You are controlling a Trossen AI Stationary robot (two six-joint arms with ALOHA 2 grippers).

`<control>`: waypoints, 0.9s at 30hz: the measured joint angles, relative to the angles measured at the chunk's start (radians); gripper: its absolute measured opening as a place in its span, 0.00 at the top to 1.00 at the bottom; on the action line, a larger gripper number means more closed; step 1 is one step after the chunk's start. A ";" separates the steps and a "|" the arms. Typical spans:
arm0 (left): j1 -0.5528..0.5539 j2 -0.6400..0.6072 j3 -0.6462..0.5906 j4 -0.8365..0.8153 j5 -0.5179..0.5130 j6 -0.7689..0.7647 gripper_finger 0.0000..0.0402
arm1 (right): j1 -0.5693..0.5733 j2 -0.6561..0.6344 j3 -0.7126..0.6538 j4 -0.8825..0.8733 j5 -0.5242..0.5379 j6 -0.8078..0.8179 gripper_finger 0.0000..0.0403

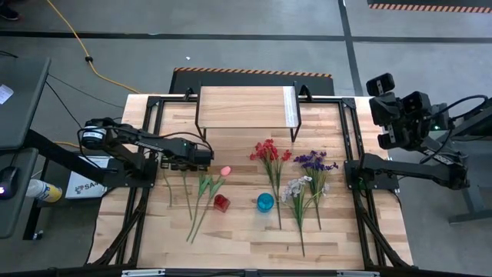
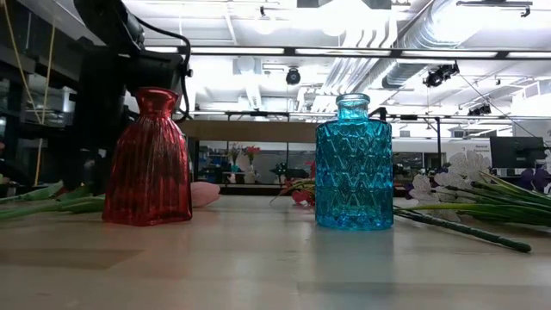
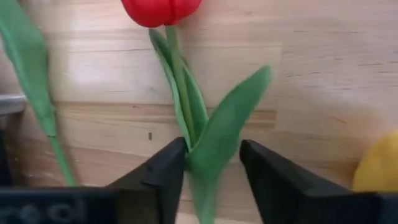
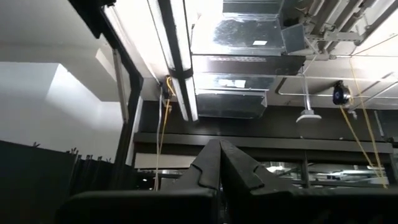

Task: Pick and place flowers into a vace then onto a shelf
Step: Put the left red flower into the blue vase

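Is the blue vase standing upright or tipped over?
Upright: the blue vase stands on its base, neck upward, with no flowers in it.

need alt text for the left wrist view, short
The left end effector straddles the green stem and leaves of a red tulip lying on the wooden table, fingers open either side. Another green stem lies alongside; something yellow shows at the edge.
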 joint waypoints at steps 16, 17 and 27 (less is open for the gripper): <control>0.000 -0.021 -0.002 -0.078 0.012 0.000 0.93 | 0.000 0.000 0.000 0.000 -0.038 0.000 1.00; 0.000 -0.031 -0.004 -0.097 0.021 0.001 0.93 | 0.000 0.000 0.000 0.000 -0.038 0.000 1.00; -0.065 -0.301 0.059 -0.368 0.069 -0.086 0.93 | 0.000 0.000 0.000 -0.004 -0.036 -0.009 1.00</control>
